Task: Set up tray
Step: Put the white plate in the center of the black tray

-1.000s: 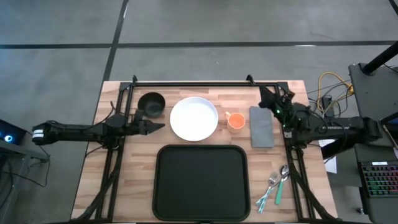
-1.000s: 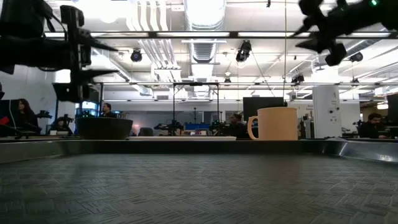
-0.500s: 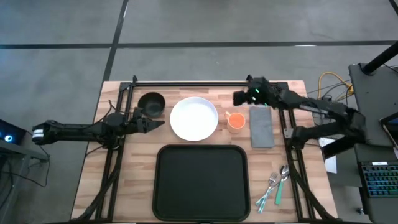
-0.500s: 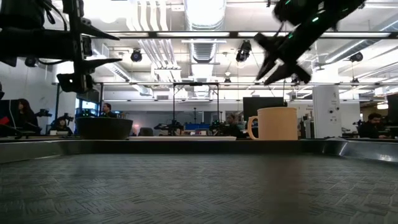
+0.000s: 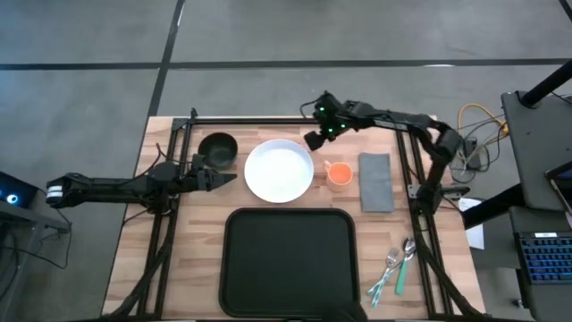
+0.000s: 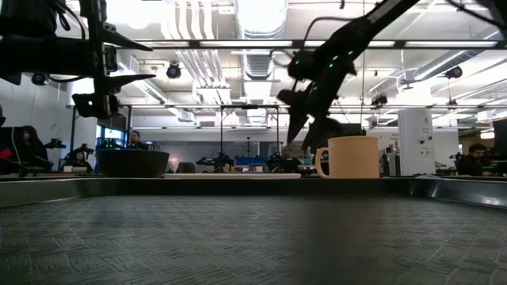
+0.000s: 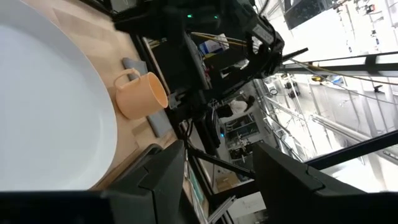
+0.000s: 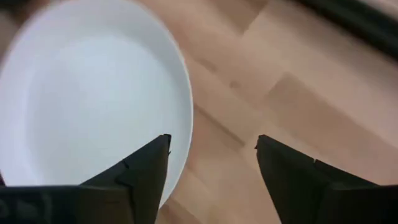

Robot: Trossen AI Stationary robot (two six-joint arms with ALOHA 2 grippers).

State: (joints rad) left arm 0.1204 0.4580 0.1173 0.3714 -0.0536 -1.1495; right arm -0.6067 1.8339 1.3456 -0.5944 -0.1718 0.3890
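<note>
You are in a large open lab: ceiling ducts [image 6: 255, 32], strip lights, seated people [image 6: 32, 147] at workstations beyond.

The tray [image 5: 290, 262] lies at the front middle of the table [image 5: 134, 259]. Behind it sits the plate [image 5: 279, 170]. The bowl [image 5: 217, 148] is left of the plate. The cup [image 5: 339, 174] is right of the plate, then the napkin [image 5: 375, 182]. The spoons [image 5: 394, 266] lie right of the tray, near the front
</note>
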